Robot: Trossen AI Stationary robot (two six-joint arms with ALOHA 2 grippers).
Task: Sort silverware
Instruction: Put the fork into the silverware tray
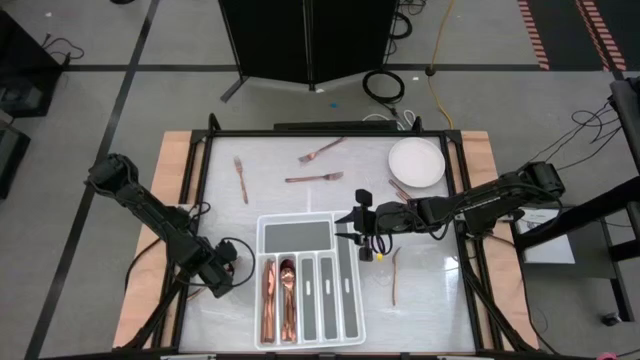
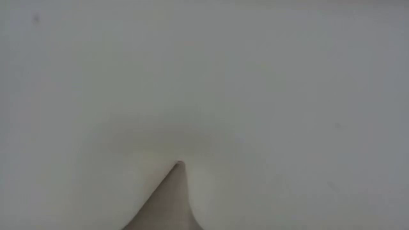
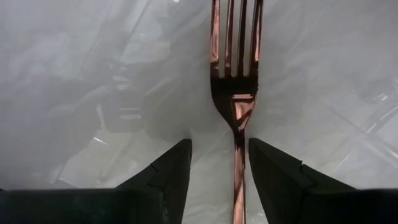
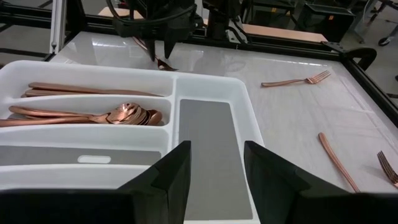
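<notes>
Left gripper (image 3: 217,168) open, fingers straddling a fork (image 3: 235,74) handle left of the tray (image 1: 262,232); fork axis in line with gripper, tines pointing away. Right gripper (image 4: 214,165) open, empty, over tray's right edge.

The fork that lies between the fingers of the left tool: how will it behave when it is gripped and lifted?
The fork looks like polished metal, so probably stiff, yet slippery in the left tool. It lies flat on the smooth table, so the thin handle may be hard to catch. Gripped near the neck, it might tilt.
</notes>
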